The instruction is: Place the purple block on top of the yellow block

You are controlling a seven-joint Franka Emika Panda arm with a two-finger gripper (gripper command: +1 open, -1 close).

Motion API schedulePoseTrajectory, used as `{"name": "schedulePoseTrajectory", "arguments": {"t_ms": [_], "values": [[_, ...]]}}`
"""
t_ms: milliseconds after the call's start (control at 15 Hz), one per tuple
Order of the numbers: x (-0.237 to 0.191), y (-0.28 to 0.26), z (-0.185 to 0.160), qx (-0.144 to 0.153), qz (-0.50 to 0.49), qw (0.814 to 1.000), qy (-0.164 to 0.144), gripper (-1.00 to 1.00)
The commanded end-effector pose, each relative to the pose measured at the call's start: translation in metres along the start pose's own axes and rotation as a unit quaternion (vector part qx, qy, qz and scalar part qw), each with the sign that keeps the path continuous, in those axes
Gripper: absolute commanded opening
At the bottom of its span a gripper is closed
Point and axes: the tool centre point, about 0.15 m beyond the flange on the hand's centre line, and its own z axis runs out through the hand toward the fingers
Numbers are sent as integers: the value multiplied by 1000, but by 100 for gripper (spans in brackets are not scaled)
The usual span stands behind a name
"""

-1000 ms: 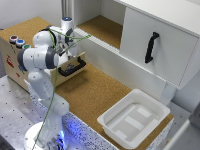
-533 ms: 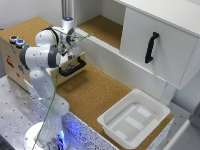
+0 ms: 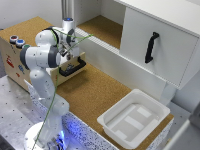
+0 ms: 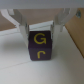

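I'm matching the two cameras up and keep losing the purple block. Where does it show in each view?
Exterior view: not discernible; the arm hides the spot where the gripper works, over the wooden box's drawer.
Wrist view: the purple block, with yellow letters, fills the centre, between the jaws.
Shared landmark: the gripper.
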Motion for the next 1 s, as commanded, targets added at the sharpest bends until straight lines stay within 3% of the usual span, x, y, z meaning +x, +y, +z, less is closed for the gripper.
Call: {"name": "schedulePoseTrajectory", "arguments": {"t_ms": [0, 200, 400, 533, 733, 867, 933], "values": [[-16, -36, -68, 43, -73, 996, 39, -100], [-26, -59, -122, 59, -141, 986, 73, -100], [-38, -80, -163, 71, -219, 970, 82, -100], [-43, -96, -177, 94, -281, 954, 55, -100], [-53, -120, -189, 104, -374, 921, 34, -100], [-55, -137, -196, 102, -441, 892, 17, -100], [-54, -147, -194, 85, -464, 882, 18, -100]]}}
